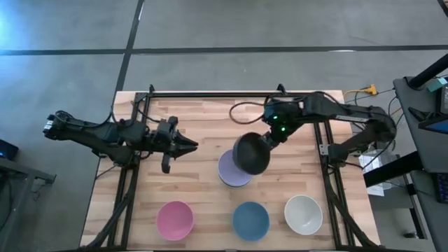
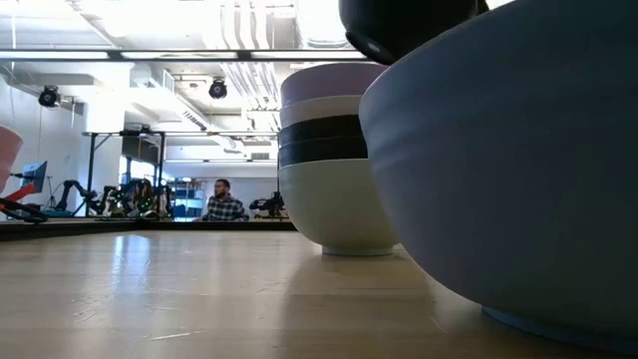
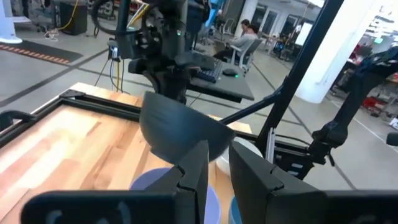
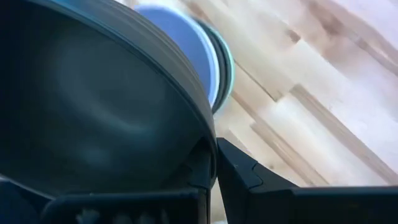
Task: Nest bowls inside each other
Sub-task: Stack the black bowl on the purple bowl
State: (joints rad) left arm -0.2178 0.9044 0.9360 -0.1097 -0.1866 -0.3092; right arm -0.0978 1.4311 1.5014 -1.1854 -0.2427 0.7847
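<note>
gripping a black bowl [image 1: 251, 153] by its rim, the right gripper [image 1: 268, 138] holds it above the lavender-topped stack [image 1: 231, 170] on the pale wooden table [image 1: 203, 126]; beyond the stack, a seated person [image 2: 224, 203] in the workshop. left gripper [image 1: 189, 145] idles, slightly parted.

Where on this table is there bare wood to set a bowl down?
Bare wood lies left of the stack, above the pink bowl, below the left gripper. The front row, blue bowl and white bowl, is crowded; the right gripper holds a black bowl over the stack.
</note>
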